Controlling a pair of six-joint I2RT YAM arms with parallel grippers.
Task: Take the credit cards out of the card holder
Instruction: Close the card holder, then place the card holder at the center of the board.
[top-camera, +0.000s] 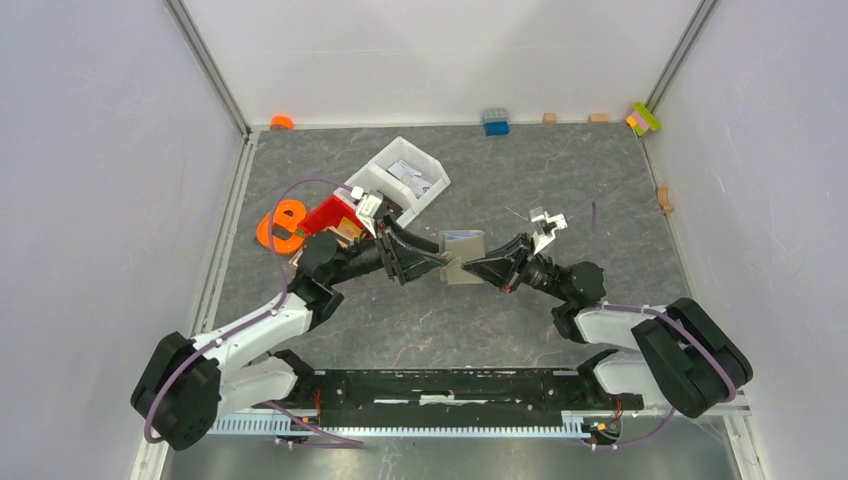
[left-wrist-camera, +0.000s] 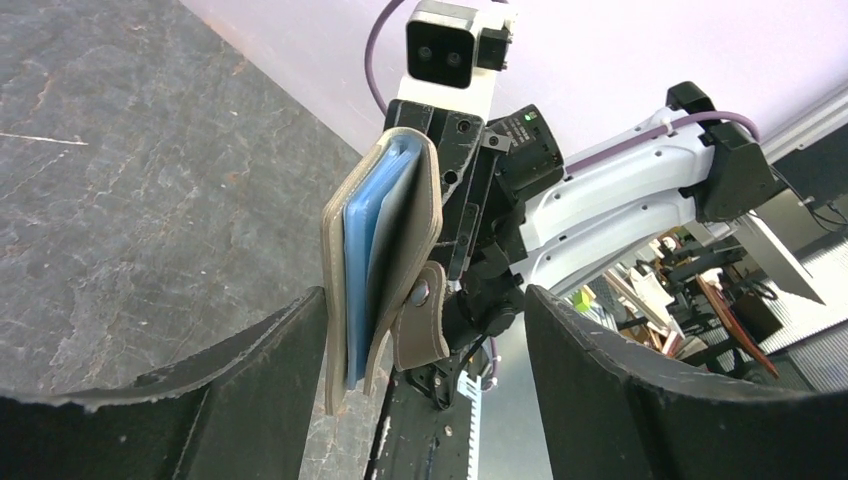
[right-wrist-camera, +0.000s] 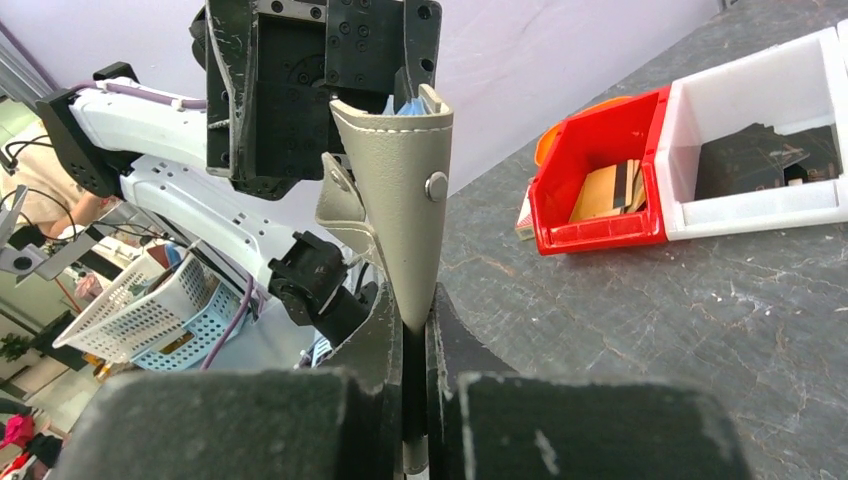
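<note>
The taupe card holder (top-camera: 463, 255) hangs above the table's middle, between the two grippers. My right gripper (right-wrist-camera: 415, 310) is shut on its folded edge, and the holder (right-wrist-camera: 400, 190) stands up from the pinch with its snap facing right. A pale blue credit card (left-wrist-camera: 360, 270) sits between the holder's (left-wrist-camera: 385, 240) flaps, and its top edge (right-wrist-camera: 410, 105) peeks out. My left gripper (left-wrist-camera: 425, 300) is open around the holder's free end. Its left finger lies close against the outer flap and its right finger stands well apart. The snap strap hangs loose.
A red bin (top-camera: 335, 215) and a white bin (top-camera: 400, 175), both with cards or papers inside, stand behind the left arm; they are the red bin (right-wrist-camera: 600, 170) and white bin (right-wrist-camera: 760, 140) at the right of the right wrist view. An orange object (top-camera: 283, 225) lies left of them. Small blocks line the back wall.
</note>
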